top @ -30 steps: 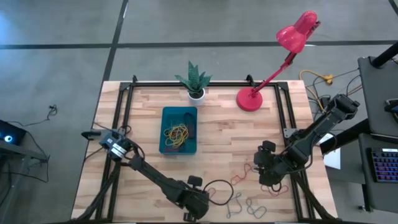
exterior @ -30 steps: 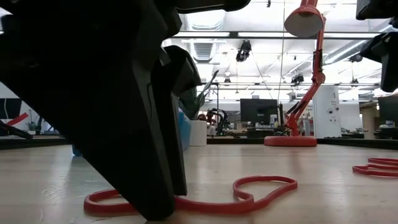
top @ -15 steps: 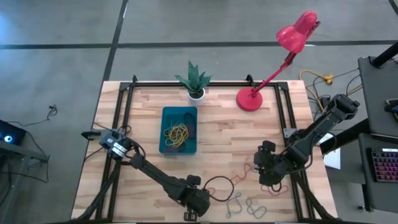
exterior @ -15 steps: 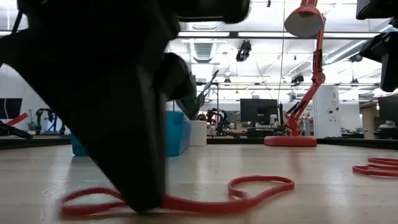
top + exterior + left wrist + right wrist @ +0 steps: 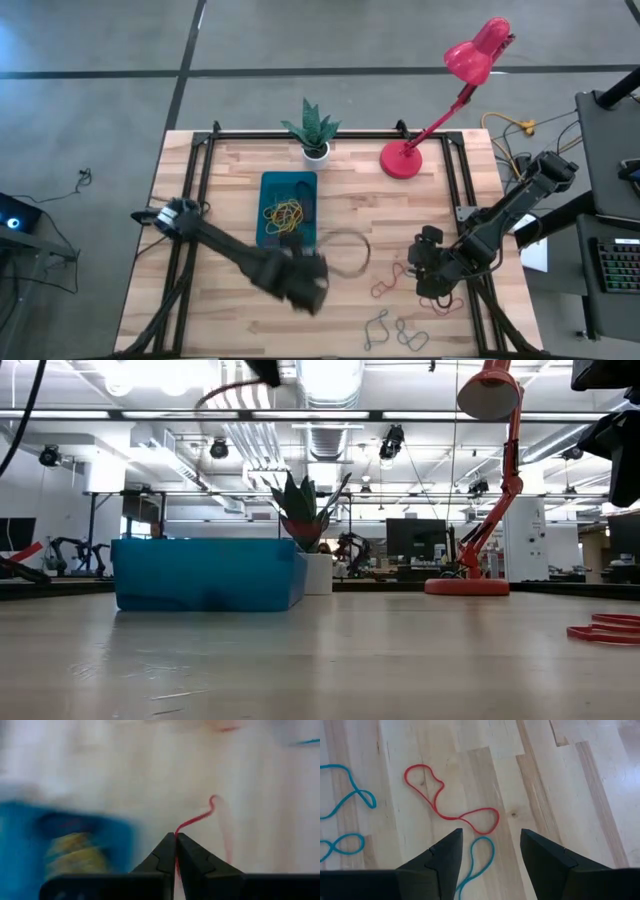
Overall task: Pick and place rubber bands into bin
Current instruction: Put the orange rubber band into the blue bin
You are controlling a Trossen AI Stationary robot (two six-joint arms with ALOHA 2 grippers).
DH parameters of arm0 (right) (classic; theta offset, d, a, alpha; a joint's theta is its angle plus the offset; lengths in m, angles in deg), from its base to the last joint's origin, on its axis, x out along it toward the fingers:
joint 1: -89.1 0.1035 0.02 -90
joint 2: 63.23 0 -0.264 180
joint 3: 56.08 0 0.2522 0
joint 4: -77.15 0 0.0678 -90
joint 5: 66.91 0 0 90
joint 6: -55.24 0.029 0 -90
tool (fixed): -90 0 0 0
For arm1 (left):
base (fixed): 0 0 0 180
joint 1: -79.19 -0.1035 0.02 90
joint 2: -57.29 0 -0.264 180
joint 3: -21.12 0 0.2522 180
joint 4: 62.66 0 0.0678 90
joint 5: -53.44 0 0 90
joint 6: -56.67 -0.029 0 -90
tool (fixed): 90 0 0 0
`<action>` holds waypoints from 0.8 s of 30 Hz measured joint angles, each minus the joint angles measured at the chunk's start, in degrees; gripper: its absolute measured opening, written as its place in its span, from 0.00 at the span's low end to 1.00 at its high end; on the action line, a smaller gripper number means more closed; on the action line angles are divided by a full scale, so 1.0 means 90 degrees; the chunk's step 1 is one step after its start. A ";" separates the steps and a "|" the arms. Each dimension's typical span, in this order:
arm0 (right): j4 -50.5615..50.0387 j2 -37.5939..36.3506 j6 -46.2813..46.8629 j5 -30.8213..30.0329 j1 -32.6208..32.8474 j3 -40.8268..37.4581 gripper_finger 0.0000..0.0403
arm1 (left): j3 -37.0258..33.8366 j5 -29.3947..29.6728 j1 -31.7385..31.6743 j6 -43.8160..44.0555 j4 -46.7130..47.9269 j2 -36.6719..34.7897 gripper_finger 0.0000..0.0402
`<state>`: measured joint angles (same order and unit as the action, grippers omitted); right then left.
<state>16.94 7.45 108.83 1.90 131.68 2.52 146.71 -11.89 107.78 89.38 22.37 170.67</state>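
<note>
My left gripper (image 5: 308, 277) is up above the table, just near-right of the teal-blue bin (image 5: 288, 210), and is shut on a red rubber band (image 5: 200, 815). In the high view the loop (image 5: 366, 255) to the gripper's right is its own black cable. The bin rests flat on the table (image 5: 205, 573) and holds yellow and other bands (image 5: 287, 212). My right gripper (image 5: 436, 277) is open and low over the table's right part, above a red band (image 5: 451, 795) and grey-green bands (image 5: 476, 857) that lie flat. My left gripper pinches the red rubber band between its two shut fingertips, at one spot on the loop (image 5: 176, 836). The band is lifted clear of the table, and the rest of the loop (image 5: 212, 800) hangs slack beyond the fingertips.
A white pot with a green plant (image 5: 314, 135) and a pink desk lamp (image 5: 405, 158) stand at the far edge. More loose bands (image 5: 392, 280) lie near the near edge (image 5: 395, 330) and beside the right gripper. A black frame runs along the table's left and right sides.
My left gripper has risen from the tabletop by the near edge and moved toward the far edge, to the bin's near-right corner. It has closed on the red band, which lay on the table before and is now lifted clear.
</note>
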 joint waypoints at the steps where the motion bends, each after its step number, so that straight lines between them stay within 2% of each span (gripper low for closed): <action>1: -0.0004 0.0000 0.0015 0.0000 0.0000 0.0000 0.46 | 0.0038 0.0251 -0.0113 0.0040 0.0454 -0.0116 0.00; 5: 0.0011 -0.0002 0.0124 0.0001 0.0000 0.0000 0.46 | -0.0002 0.1293 -0.0650 0.0214 0.1643 -0.0556 0.00; 8: 0.0013 -0.0002 0.0213 0.0002 0.0000 0.0000 0.46 | -0.0129 0.1830 -0.1132 0.0112 0.1868 -0.0817 0.00; 11: 0.0018 -0.0002 0.0316 0.0005 0.0002 0.0000 0.46 | -0.0408 0.1722 -0.1664 0.0143 0.1980 -0.0844 0.01; 14: 0.0026 -0.0002 0.0363 0.0022 0.0002 0.0000 0.46 | -0.0814 0.1290 -0.2101 -0.0013 0.1844 -0.0832 0.06; 18: 0.0034 0.0000 0.0347 0.0107 0.0005 0.0000 0.46 | -0.1241 0.0892 -0.2347 -0.0009 0.1433 -0.0832 0.18; 21: 0.0040 0.0000 0.0134 0.0214 0.0005 0.0000 0.46 | -0.1300 0.0485 -0.2378 -0.0019 0.1177 -0.0832 0.29; 24: 0.0045 0.0000 -0.0164 0.0196 0.0004 0.0000 0.46 | -0.1258 0.0430 -0.2334 -0.0055 0.1142 -0.0832 0.39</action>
<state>17.35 7.45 107.36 3.67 131.72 2.52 135.40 -8.02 86.77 88.89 32.64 163.18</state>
